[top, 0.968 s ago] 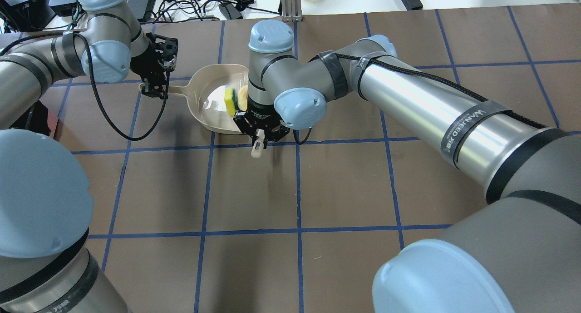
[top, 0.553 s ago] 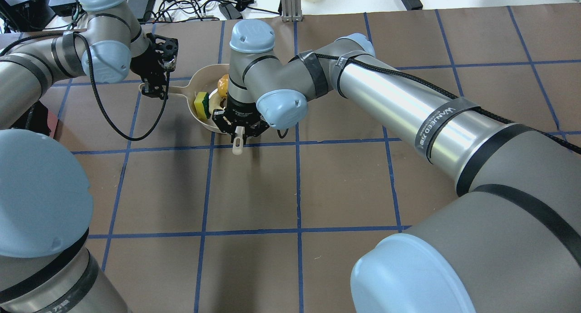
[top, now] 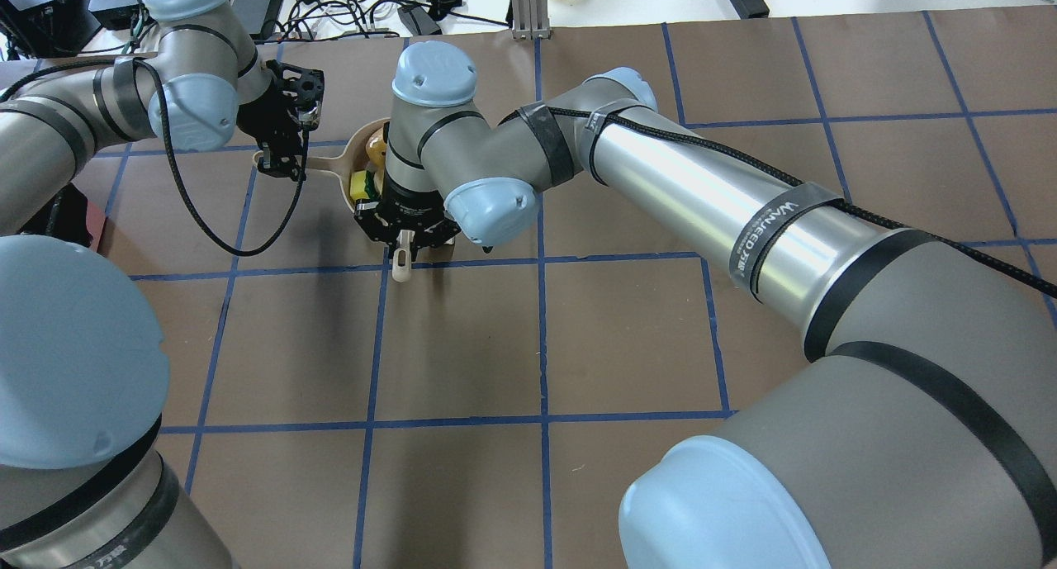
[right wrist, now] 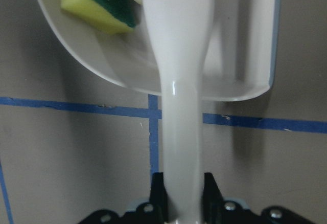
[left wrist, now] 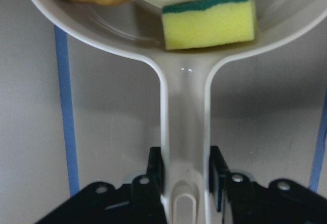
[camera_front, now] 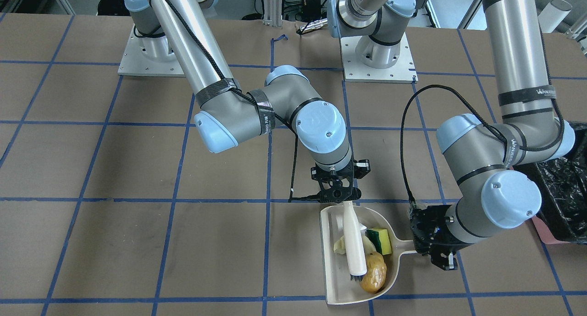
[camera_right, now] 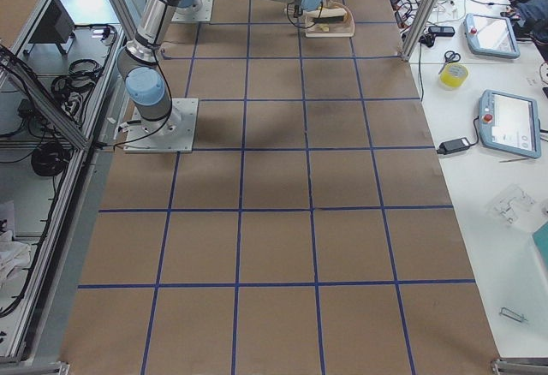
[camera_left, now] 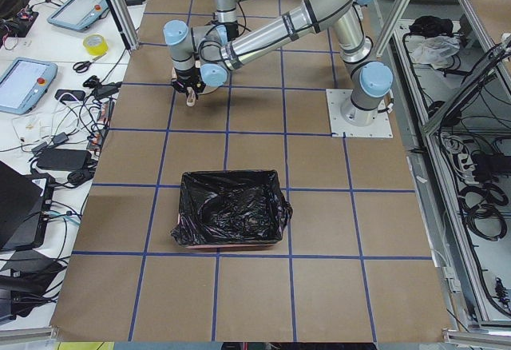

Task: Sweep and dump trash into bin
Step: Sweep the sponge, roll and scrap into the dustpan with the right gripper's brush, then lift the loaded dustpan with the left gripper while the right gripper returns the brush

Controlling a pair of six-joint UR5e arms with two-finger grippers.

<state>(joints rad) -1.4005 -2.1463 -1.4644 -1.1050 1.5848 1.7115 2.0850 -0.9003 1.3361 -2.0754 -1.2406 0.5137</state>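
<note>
Trash is all gathered in the beige dustpan (camera_front: 334,286): the potato-like oval (camera_front: 373,274) lies at the far end, the yellow-and-green sponge (camera_front: 380,241) sits at the throat of the handle, and the pale crescent slice (camera_front: 340,246) shows just beside the brush (camera_front: 354,242). From what I can see, none of it is on the table.

My right gripper (camera_front: 338,193) is clamped on the brush handle. The brush runs near-to-far over the pan, with its bristles touching the oval. My left gripper (left wrist: 185,170) has its fingers (left wrist: 155,170) pressed against both sides of the dustpan handle, so the pan is firmly held.

What matters for the dump is the layout. The bin (camera_front: 562,194), lined in black plastic, stands off to the robot's left, well apart from the pan and a little nearer the base. The pan's long axis runs left-right, its handle pointing toward the bin and its open mouth facing right, away from it. The left arm is the nearer one and already has the pan.

I judge the sweeping done. I'd lift the brush clear first. Then I'd raise the pan with the mouth kept high, carry it left, and turn it over the bin. The round oval is the likeliest to roll out on the way.
</note>
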